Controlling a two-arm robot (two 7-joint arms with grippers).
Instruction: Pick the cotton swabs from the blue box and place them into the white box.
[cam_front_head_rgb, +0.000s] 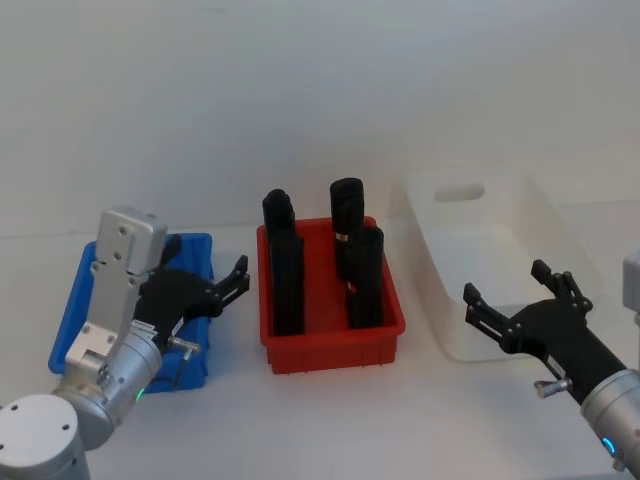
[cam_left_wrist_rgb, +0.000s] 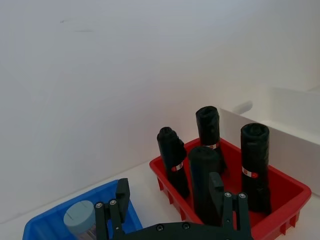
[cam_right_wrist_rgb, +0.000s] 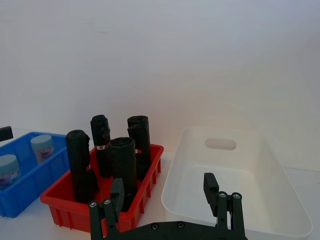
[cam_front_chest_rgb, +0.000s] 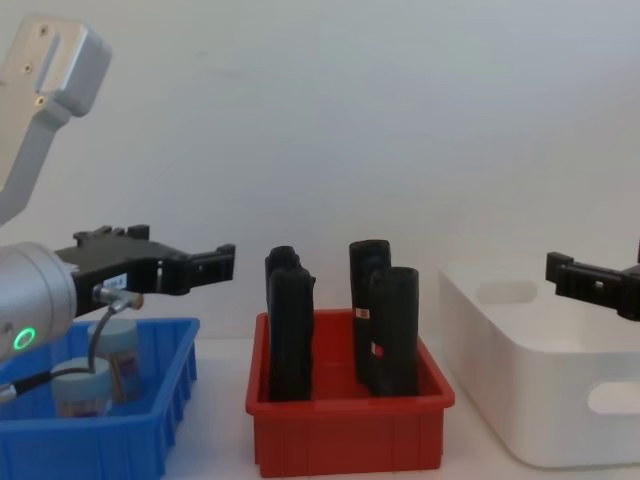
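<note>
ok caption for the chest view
Open left gripper over bright blue plastic bin with two clear swab jars, beside red bin of black rolls

The white table (cam_front_head_rgb: 330, 425) carries three open containers in one row. From the robot's left these are the blue box (cam_front_head_rgb: 68, 305), the red bin (cam_front_head_rgb: 330, 350) and the white box (cam_front_head_rgb: 432, 270), none touching.

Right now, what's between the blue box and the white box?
A red bin holding four upright black rolls stands between the blue box and the white box, per the head view.
</note>
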